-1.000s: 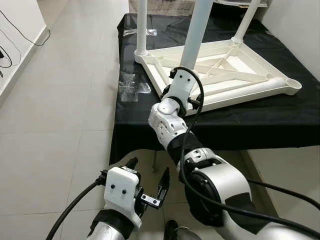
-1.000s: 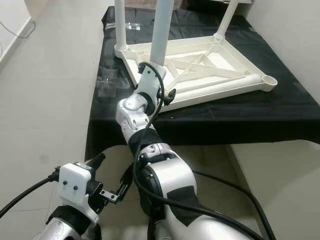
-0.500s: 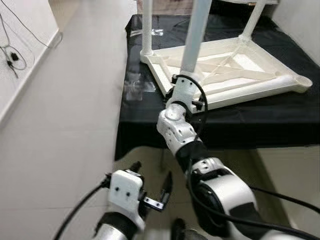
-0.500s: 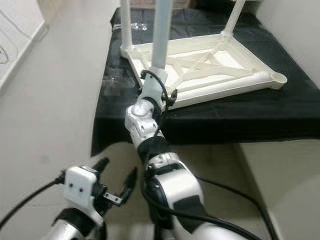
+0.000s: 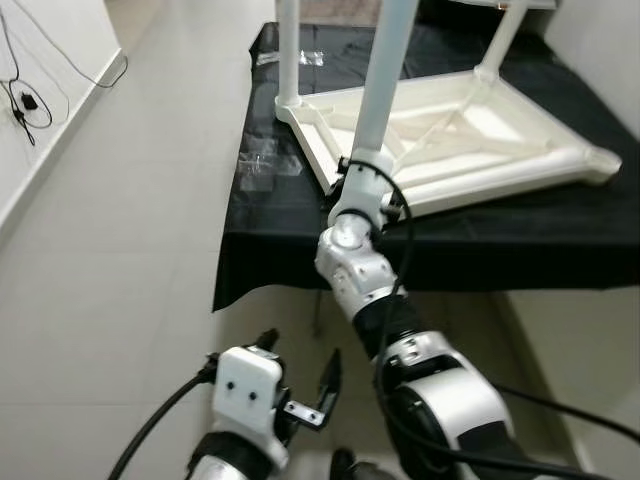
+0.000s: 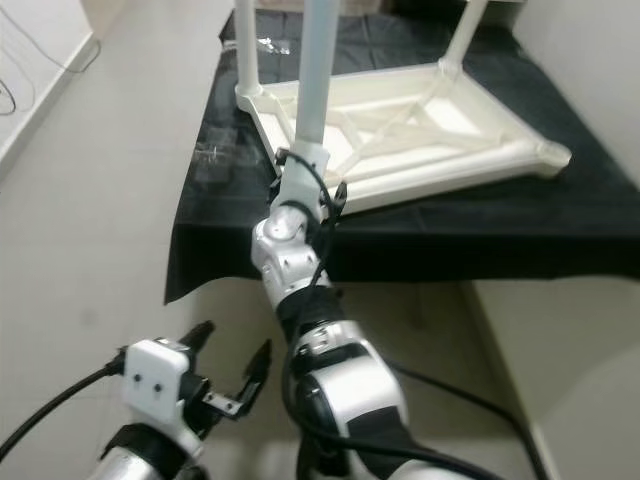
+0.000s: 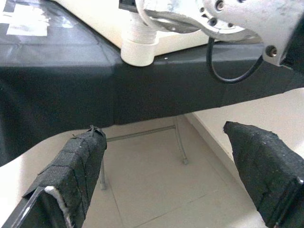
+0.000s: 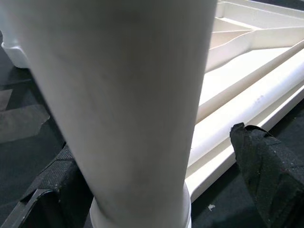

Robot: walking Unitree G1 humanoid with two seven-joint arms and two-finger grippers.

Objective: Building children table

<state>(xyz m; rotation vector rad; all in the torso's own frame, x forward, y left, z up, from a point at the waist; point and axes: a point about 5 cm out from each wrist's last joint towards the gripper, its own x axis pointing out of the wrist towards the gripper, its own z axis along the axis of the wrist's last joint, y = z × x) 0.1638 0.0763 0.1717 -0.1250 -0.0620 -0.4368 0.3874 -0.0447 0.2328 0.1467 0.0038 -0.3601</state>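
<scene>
A white children's table [image 5: 480, 150] lies upside down on a black-covered bench [image 5: 280, 215], with three white legs pointing up. My right arm reaches forward to the nearest leg [image 5: 385, 70], just above its socket. My right gripper [image 8: 152, 142] is open, with one black finger [image 8: 266, 175] on each side of that leg and a gap showing beside one finger. The corner socket [image 5: 600, 165] at the near right holds no leg. My left gripper [image 5: 300, 352] is at about bench-top height over the floor in front of the bench, open and holding nothing.
Strips of clear tape lie on the cloth left of the white table, and another strip [image 5: 305, 58] lies farther back. A thin metal frame [image 7: 142, 135] shows under the bench. A cable [image 5: 30, 95] runs along the left wall. Tiled floor stretches to the left.
The whole picture has shifted as the camera moved. My right gripper stays around the same leg and my left gripper stays open at about bench-top height.
</scene>
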